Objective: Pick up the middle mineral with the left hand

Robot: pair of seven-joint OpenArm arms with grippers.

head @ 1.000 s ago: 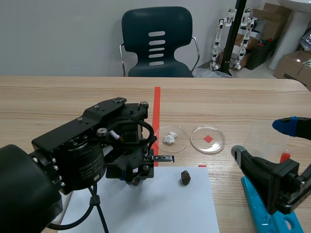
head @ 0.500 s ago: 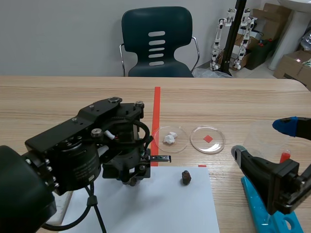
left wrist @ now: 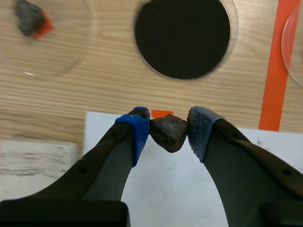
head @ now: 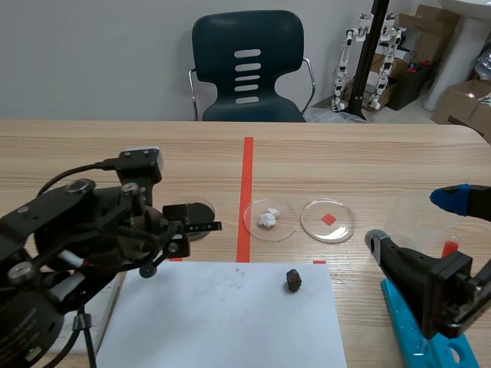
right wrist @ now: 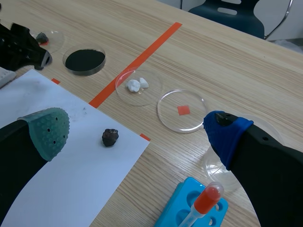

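In the left wrist view my left gripper (left wrist: 169, 133) is shut on a brown, angular mineral (left wrist: 168, 133), pinched between the blue pads above the far left corner of the white paper (left wrist: 156, 189). Seen from the scene camera, the left gripper (head: 149, 267) hangs over the paper's left edge and the stone is hidden by the arm. A second dark mineral (head: 293, 280) (right wrist: 110, 137) lies on the paper (head: 222, 322). White mineral pieces (head: 268, 218) (right wrist: 136, 85) sit in a clear dish. At the right, my right gripper (head: 418, 224) (right wrist: 135, 131) is open and holds nothing.
Ahead of the left gripper are a dish of black powder (left wrist: 182, 35) (right wrist: 85, 60) and a dish with a grey stone (left wrist: 29, 18). An empty dish (head: 328, 220) lies mid-table. A blue rack with an orange-capped tube (right wrist: 201, 205) stands near the right gripper. A white block (left wrist: 33, 161) lies beside the paper.
My left arm has swung left from the paper's middle to its left edge and risen. The right arm and the dark mineral on the paper have not moved.
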